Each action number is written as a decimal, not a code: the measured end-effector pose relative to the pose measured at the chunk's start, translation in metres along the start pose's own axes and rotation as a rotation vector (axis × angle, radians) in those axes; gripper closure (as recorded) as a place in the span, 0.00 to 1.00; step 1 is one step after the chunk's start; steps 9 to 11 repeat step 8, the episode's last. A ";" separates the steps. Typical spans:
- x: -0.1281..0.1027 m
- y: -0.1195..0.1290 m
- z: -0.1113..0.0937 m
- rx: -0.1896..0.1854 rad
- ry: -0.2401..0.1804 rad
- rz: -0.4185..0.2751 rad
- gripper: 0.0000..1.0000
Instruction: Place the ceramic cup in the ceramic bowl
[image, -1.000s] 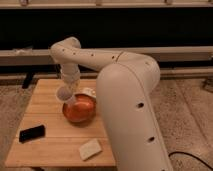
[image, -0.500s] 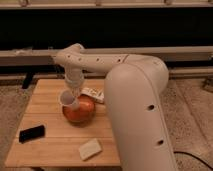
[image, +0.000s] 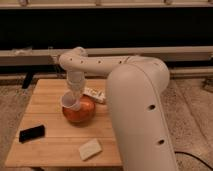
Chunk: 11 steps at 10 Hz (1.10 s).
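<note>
Gripping the ceramic cup, pincer above the ceramic bowl's left rim.

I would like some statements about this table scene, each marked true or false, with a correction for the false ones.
1. The small white ceramic cup is tilted at the gripper, over the glossy orange-red round ceramic bowl. True.
2. The bowl sits on the floor. False: it is on the wooden table.
3. The pale flat rectangular block lies inside the bowl. False: it lies on the table, nearer the front edge.
4. A flat black object lies on the table's left part. True.
</note>
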 end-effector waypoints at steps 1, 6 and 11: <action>-0.001 0.001 0.000 -0.002 -0.002 -0.003 0.10; 0.000 -0.001 -0.001 0.001 -0.007 -0.008 0.06; -0.001 -0.001 -0.007 0.001 -0.014 -0.011 0.06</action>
